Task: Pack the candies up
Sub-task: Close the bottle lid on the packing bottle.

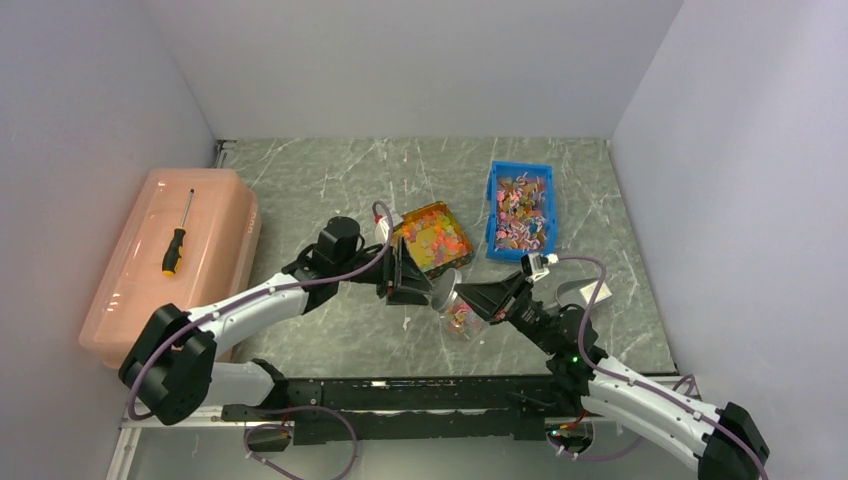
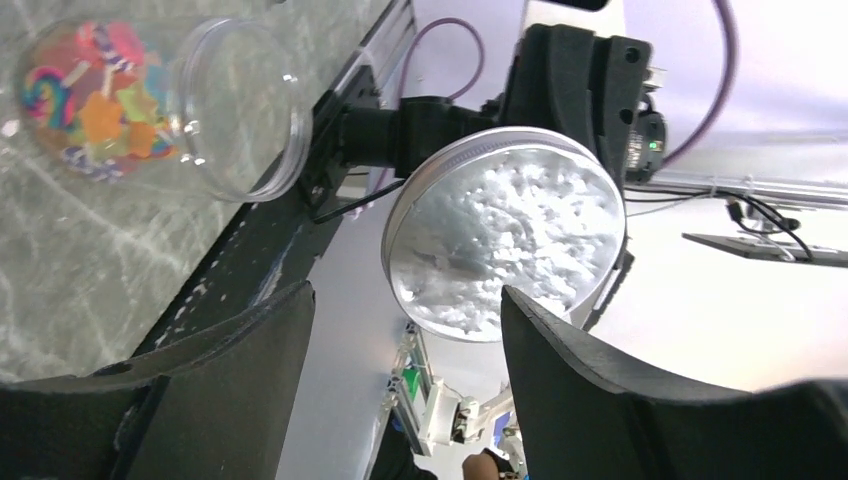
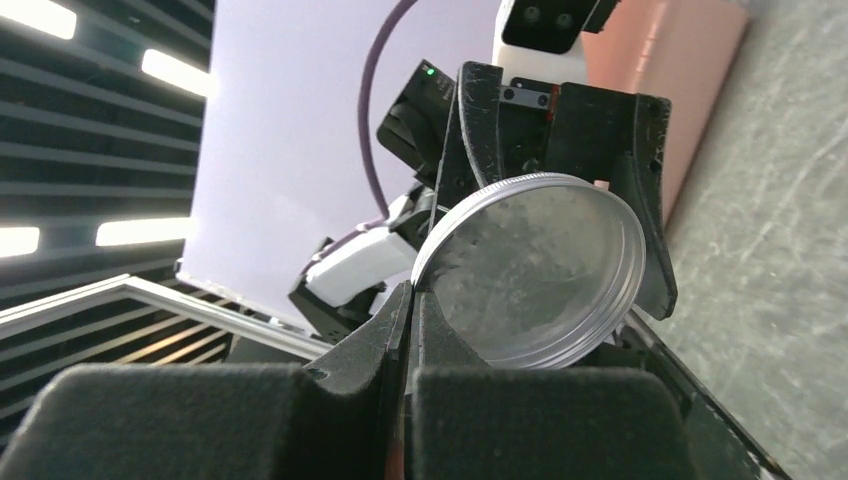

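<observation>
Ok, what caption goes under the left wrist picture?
Open left gripper faces a silver lid; a clear jar of candies lies on the table.

Silver lid (image 2: 505, 240); candies (image 2: 100, 115) orange, green, seemingly pink.

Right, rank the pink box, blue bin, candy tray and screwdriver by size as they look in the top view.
1. pink box, clearly the largest
2. blue bin
3. candy tray, much smaller than the bin
4. screwdriver, smallest, lying on the box
</observation>
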`<state>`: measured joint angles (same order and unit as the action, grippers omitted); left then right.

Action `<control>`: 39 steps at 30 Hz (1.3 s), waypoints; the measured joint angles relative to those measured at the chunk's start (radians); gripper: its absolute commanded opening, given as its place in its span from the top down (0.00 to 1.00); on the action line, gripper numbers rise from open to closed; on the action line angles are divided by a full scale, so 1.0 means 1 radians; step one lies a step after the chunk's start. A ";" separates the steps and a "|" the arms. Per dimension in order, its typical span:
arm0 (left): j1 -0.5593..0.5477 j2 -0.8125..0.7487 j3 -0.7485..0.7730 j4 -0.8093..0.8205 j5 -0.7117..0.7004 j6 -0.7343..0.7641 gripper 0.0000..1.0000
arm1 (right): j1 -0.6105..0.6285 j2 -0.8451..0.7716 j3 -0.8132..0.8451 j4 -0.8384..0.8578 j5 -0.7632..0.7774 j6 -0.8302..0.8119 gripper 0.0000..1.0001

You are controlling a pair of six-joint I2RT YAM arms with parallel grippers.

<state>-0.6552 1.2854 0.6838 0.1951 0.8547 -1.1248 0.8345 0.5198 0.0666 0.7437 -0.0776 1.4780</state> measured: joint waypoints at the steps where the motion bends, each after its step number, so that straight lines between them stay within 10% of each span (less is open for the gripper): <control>1: 0.000 -0.008 -0.003 0.026 0.005 -0.026 0.25 | 0.000 -0.005 0.002 0.006 0.000 0.000 1.00; 18: 0.000 -0.100 -0.069 0.568 0.045 -0.472 0.20 | 0.000 0.187 0.178 0.269 -0.035 -0.004 1.00; 39: 0.000 -0.097 -0.108 0.909 0.045 -0.682 0.44 | 0.038 0.350 0.241 0.518 -0.116 0.039 1.00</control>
<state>-0.6552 1.1889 0.5758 1.1042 0.9001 -1.8069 0.8726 0.8700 0.3080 1.2617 -0.1940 1.5169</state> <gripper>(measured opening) 0.585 0.009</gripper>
